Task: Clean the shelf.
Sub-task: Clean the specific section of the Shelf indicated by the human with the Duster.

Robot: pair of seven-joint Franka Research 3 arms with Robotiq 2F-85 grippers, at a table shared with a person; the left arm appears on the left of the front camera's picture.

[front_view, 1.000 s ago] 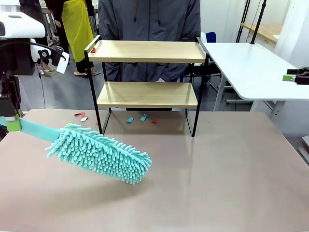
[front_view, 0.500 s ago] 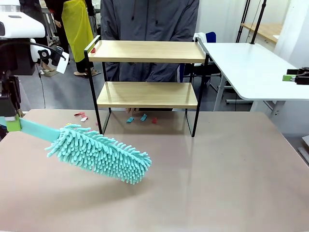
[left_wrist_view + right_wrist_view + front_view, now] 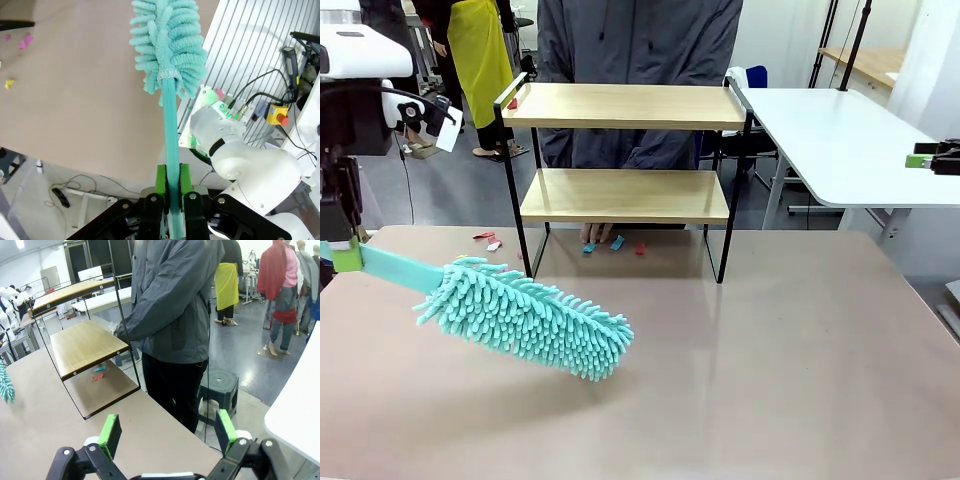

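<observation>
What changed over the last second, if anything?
The person's hand has come down behind the shelf to the small scraps on the table under it. The left gripper stays shut on the duster, which hasn't moved; the right gripper stays open.

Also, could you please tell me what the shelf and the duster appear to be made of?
The shelf boards look like light wood or wood-look laminate, matte, with faint grain. The frame is thin black rod, probably painted metal. The duster head is soft teal chenille-like fingers, likely microfibre. The handle is smooth, flat and teal, probably plastic.
</observation>
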